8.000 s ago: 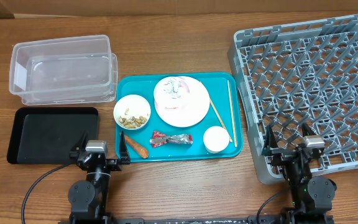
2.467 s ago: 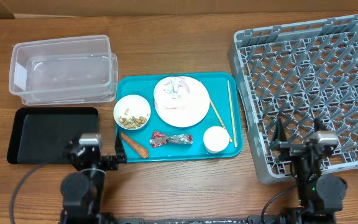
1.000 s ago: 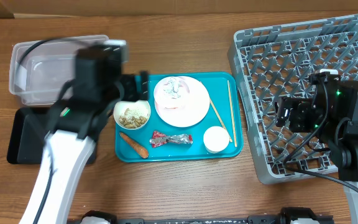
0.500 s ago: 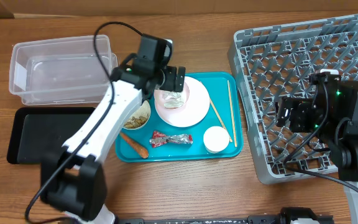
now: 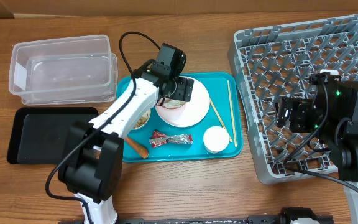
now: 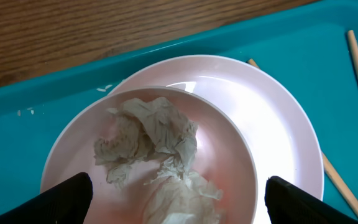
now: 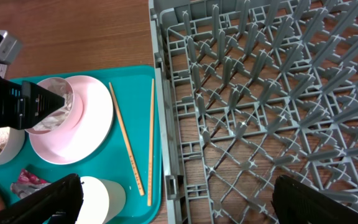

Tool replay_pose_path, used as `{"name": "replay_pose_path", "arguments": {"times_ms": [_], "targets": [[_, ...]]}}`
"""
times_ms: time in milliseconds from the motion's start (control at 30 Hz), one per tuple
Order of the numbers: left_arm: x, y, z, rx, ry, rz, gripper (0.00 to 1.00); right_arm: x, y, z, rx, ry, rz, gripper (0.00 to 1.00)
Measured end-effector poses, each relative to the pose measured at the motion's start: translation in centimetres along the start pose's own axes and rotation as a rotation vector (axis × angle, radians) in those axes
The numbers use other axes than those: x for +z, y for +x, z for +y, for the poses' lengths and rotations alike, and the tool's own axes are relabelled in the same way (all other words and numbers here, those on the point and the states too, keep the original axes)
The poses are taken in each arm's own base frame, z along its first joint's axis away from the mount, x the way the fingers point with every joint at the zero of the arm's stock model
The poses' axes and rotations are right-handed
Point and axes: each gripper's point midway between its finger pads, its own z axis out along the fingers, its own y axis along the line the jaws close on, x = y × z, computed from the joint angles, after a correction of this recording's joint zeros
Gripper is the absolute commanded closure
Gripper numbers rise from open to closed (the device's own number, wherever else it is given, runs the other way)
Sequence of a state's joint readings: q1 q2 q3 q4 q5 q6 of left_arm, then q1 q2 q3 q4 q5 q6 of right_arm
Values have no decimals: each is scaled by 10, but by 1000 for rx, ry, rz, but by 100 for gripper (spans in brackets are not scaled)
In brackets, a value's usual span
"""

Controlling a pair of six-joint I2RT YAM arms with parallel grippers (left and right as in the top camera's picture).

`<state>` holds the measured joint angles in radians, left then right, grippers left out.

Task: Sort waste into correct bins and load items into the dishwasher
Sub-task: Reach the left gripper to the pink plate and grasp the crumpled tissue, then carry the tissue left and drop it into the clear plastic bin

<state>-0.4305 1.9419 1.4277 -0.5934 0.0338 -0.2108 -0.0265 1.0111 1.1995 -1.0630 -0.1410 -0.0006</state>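
Observation:
My left gripper (image 5: 175,89) (image 6: 179,202) is open and hangs just above the pink bowl (image 6: 232,165), one finger on each side of the paper in it. Crumpled white paper (image 6: 154,140) lies in the bowl, which stands on the pale pink plate (image 5: 194,111) (image 6: 272,118). Two chopsticks (image 5: 230,112) (image 7: 151,137) lie on the teal tray (image 5: 222,84) to the right of the plate. The white cup (image 5: 215,139) (image 7: 101,199), foil wrapper (image 5: 171,139) and carrot (image 5: 137,147) sit along the tray's front. My right gripper (image 5: 291,115) (image 7: 179,205) is open and empty above the grey dish rack (image 5: 291,56) (image 7: 260,93).
The small white bowl of scraps (image 5: 140,119) is partly hidden under my left arm. The clear tub (image 5: 64,68) stands at the back left and the black tray (image 5: 48,134) in front of it. The rack's left wall runs next to the teal tray.
My left arm has swung from beside the black tray to the right and now hangs over the pink bowl. The right arm has stayed still for the last second.

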Motion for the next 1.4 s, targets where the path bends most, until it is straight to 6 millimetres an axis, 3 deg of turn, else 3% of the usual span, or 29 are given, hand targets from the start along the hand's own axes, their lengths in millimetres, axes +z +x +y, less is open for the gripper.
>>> {"name": "replay_pose_path", "arguments": {"times_ms": [333,800,933,1033,1100,1400], "targets": [[22,14,5,-1,-17,56,12,0,1,0,1,0,4,0],[29,14,11,0,-54,52,26,0,2,0,2,0,8,0],[36,18,14,-1,-66,68,46,0,3,0,2,1,12,0],[37,17,15,0,-69,64,72,0,3,0,3,1,12,0],[37,16,14,-4,-69,60,96,0,3,0,2,1,12,0],[32,19,15,2,-78,90,96,0,4,0,3,1,15,0]]}}
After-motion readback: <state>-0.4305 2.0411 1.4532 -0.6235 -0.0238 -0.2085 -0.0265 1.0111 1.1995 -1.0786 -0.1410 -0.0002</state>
